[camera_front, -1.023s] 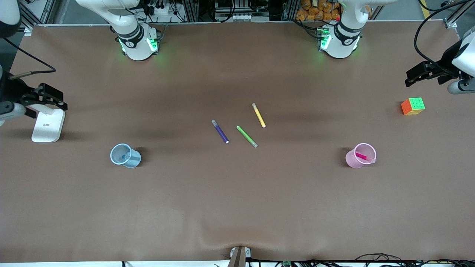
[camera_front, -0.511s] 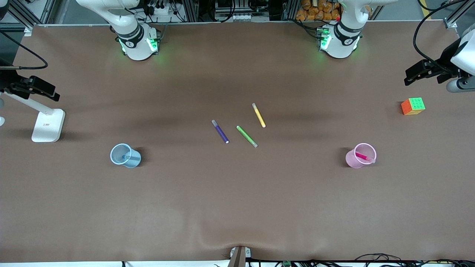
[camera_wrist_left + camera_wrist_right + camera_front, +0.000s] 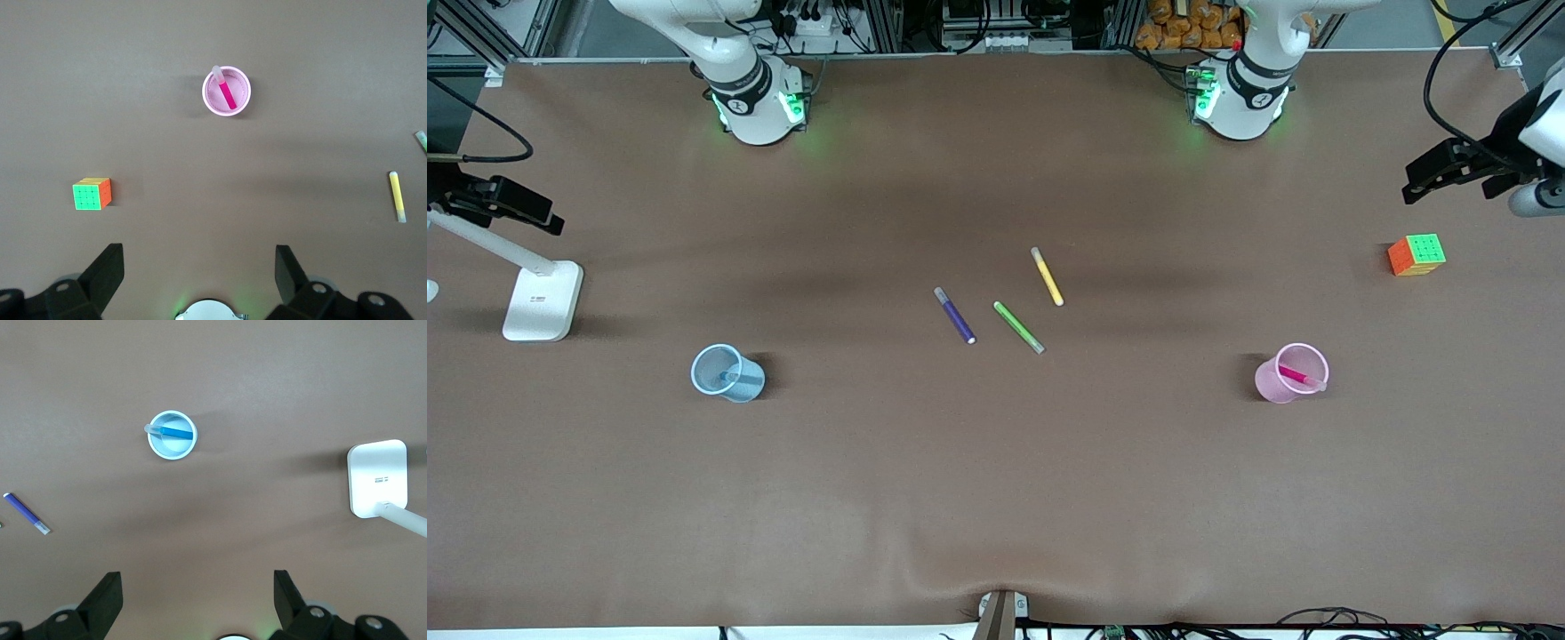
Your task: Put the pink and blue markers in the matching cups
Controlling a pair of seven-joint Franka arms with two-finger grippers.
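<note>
The light blue cup (image 3: 727,373) stands upright toward the right arm's end of the table with the blue marker (image 3: 730,377) leaning inside it. Both also show in the right wrist view, the cup (image 3: 172,447) and the marker (image 3: 176,433). The light pink cup (image 3: 1291,373) stands toward the left arm's end with the pink marker (image 3: 1301,378) inside it, and the left wrist view shows that cup (image 3: 227,107) and marker (image 3: 227,93) too. My right gripper (image 3: 538,212) (image 3: 198,597) is open and empty, high over the table's end. My left gripper (image 3: 1423,173) (image 3: 199,267) is open and empty, high above the cube.
Purple (image 3: 955,315), green (image 3: 1018,326) and yellow (image 3: 1047,276) markers lie mid-table. A colour cube (image 3: 1416,254) sits near the left arm's end. A white stand (image 3: 543,300) with a slanted arm sits near the right arm's end.
My right gripper has drawn back from over the white stand toward the table's end. My left gripper has stayed almost still at its end. Cups and markers have not moved.
</note>
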